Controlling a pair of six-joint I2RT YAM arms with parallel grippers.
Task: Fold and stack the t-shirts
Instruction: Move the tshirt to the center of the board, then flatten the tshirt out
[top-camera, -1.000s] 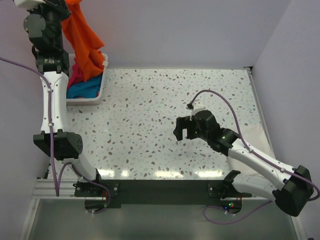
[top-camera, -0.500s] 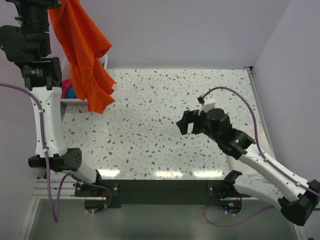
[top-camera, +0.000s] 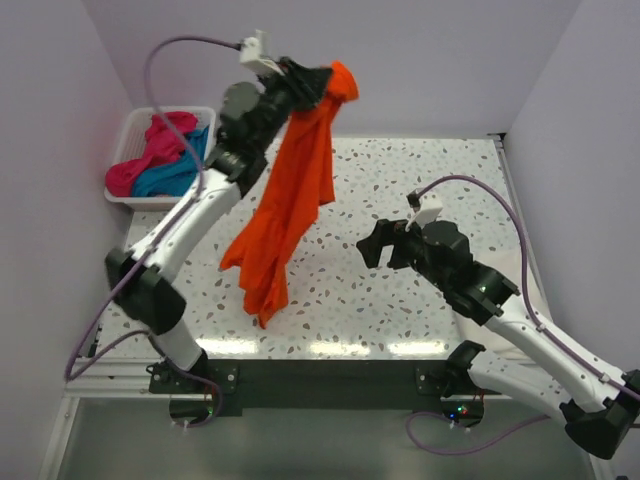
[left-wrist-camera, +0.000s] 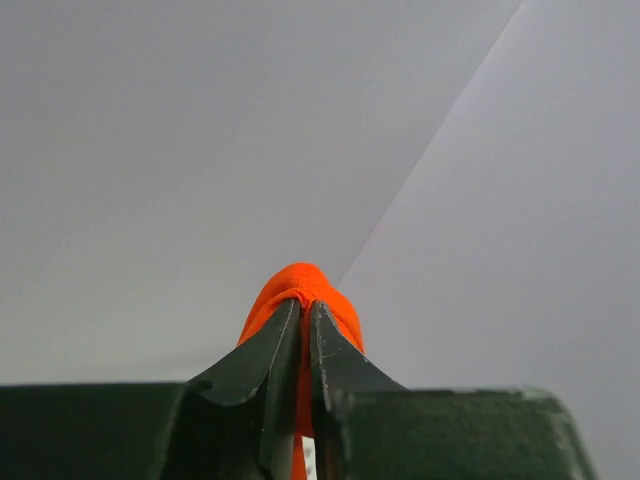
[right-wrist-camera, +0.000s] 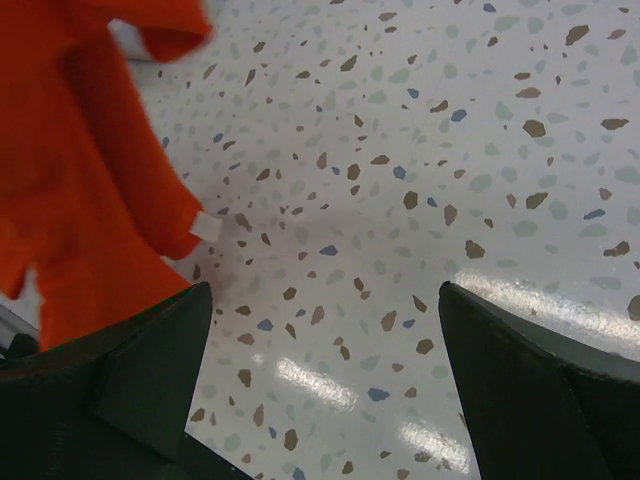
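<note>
High over the table my left gripper (top-camera: 325, 82) is shut on a bunched fold of the orange t-shirt (top-camera: 285, 205). The shirt hangs down from it in a long drape, its lower end near the table. In the left wrist view the orange cloth (left-wrist-camera: 300, 285) bulges out between the closed fingertips. A pink t-shirt (top-camera: 150, 150) and a teal-blue t-shirt (top-camera: 165, 178) lie crumpled in the white basket (top-camera: 128, 127) at the back left. My right gripper (top-camera: 380, 243) hovers open over the table to the right of the orange shirt, nothing in it; the orange t-shirt (right-wrist-camera: 80, 170) fills its view's left side.
The speckled table (top-camera: 400, 180) is walled at the back and on both sides. A white sheet (top-camera: 528, 280) lies along the table's right edge behind the right arm.
My left arm has swung from the back left corner toward the table's middle, carrying the orange shirt out of the basket. The right gripper has shifted slightly right and stayed open.
</note>
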